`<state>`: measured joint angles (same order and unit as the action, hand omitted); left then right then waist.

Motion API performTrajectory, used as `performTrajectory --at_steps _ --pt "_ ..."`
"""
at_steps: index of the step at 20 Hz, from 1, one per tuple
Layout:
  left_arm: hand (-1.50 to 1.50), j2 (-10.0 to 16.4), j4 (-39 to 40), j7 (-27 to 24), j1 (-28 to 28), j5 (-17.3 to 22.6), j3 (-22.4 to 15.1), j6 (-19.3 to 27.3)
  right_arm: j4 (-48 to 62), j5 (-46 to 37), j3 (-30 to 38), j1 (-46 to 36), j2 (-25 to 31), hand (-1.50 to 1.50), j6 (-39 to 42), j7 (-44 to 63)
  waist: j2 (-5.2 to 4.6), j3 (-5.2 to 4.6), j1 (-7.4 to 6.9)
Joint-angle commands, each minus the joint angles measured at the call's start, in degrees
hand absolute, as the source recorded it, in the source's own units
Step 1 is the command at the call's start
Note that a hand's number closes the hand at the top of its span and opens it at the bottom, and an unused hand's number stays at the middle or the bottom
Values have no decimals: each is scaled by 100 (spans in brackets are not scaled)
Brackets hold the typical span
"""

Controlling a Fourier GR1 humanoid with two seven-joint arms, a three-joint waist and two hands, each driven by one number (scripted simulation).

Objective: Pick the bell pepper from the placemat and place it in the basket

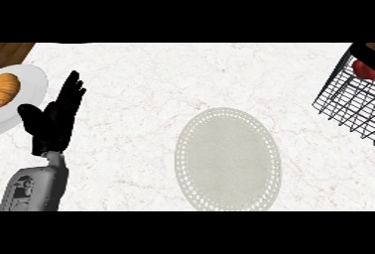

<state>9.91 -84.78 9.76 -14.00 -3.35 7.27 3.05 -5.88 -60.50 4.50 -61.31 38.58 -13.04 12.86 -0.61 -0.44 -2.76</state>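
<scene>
No text, label, number or sign can be read anywhere.

- White marbled counter (147, 69), with a wooden strip showing at its far left corner.
- Oval grey placemat (227, 158) lying flat near the middle.
- White plate (29, 79) at the left edge.
- Black wire basket (344, 99) at the right edge.

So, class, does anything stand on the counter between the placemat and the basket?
Nothing visible does. The counter between the placemat and the basket is bare. The red pepper already shows behind the basket's wires at the right edge; the left hand rests open far left, beside a plate.
</scene>
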Motion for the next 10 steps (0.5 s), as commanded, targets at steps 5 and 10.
performTrajectory --at_steps 5,10 --pt "0 69 -102 -56 131 -12 -5 -80 224 -17 -2 80 -121 150 351 755 -47 56 -9" --pt "0 59 62 42 -36 54 80 -54 -126 283 279 248 -182 -150 -258 714 -33 58 60"
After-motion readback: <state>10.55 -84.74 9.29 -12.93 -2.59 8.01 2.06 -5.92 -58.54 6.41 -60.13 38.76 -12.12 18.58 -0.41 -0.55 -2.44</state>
